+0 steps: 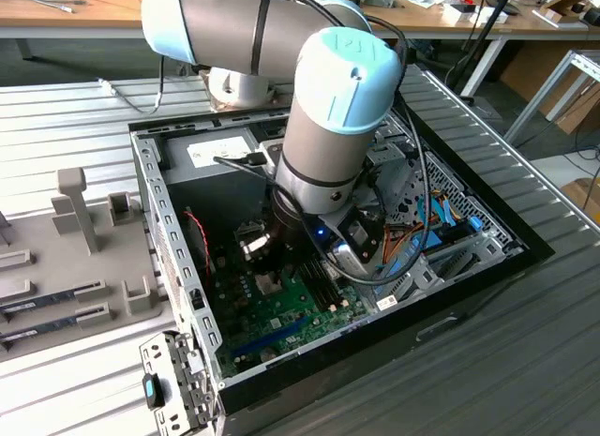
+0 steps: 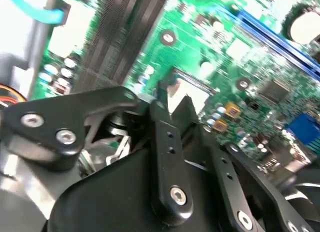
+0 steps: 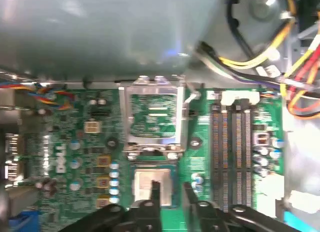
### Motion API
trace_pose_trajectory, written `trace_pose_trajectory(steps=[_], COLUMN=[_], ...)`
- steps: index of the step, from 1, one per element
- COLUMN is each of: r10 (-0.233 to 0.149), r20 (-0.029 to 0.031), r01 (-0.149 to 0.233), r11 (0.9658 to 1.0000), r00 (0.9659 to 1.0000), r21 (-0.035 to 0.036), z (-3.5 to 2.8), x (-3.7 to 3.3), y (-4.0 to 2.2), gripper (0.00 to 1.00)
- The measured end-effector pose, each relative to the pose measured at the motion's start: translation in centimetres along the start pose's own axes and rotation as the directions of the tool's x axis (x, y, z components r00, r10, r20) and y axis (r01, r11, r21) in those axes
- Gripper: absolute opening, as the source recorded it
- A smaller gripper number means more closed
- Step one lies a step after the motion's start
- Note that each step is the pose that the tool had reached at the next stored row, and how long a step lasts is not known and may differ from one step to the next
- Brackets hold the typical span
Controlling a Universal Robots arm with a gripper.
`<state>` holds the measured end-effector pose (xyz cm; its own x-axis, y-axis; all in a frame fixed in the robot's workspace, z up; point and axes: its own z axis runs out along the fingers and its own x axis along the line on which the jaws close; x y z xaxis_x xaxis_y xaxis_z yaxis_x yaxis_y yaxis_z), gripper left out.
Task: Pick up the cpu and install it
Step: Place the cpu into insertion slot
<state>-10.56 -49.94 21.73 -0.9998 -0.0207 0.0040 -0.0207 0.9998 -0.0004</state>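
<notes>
green motherboard (image 3: 75,142) lies flat in the bottom of an open pc case (image 1: 159,220), w/ the robot arm (image 1: 337,108) reaching down into it from above. cpu (image 3: 150,181), a silvery-grey square, sits in its socket on the board. it's just beside the socket's metal hold-down frame (image 3: 152,117), which stands flipped open on the side away from the gripper. gripper (image 3: 171,191) hovers right over the socket. jaws are spread apart & grasp nothing, w/ green board showing between them. one fingertip (image 3: 155,189) overlaps the cpu's top; the other is off its edge, toward the dark memory slots (image 3: 232,152). can't tell if either touches the chip. in the second wrist view the gripper (image 2: 174,100) tips sit in front of the cpu (image 2: 197,95), w/ a long blue slot (image 2: 270,35) further along the board. yellow & red wires (image 3: 260,57) bunch next to a grey power-supply box (image 1: 197,173) at one end of the case. case rests on a ribbed metal table (image 1: 525,342). grey parts tray (image 1: 56,258) sits at the exterior view's left, beside the case.
</notes>
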Motion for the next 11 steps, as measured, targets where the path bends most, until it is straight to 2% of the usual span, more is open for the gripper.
trace_pose_trajectory(steps=[1, 2, 3, 6, 8, 11], r10=[0.0, 0.0, 0.0, 0.0, 0.0, 0.0], r20=[-0.0013, -0.002, -0.0025, -0.0027, -0.0028, -0.0029], r01=[0.0, 0.0, 0.0, 0.0, 0.0, 0.0], r11=[1.0, 1.0, 1.0, 1.0, 1.0, 1.0], r00=[1.0, 1.0, 1.0, 1.0, 1.0, 1.0], r21=[-0.0001, -0.0001, -0.0001, -0.0005, -0.0045, -0.0049], z=[0.0, 0.0, -0.01, -0.27, -0.45, -0.45], x=[-0.36, -0.61, -0.99, -1.44, -1.76, -1.84], y=[0.02, 0.04, 0.11, 0.3, 0.54, 0.59], gripper=[0.2, 0.2, 0.11, 0.11, 0.11, 0.11])
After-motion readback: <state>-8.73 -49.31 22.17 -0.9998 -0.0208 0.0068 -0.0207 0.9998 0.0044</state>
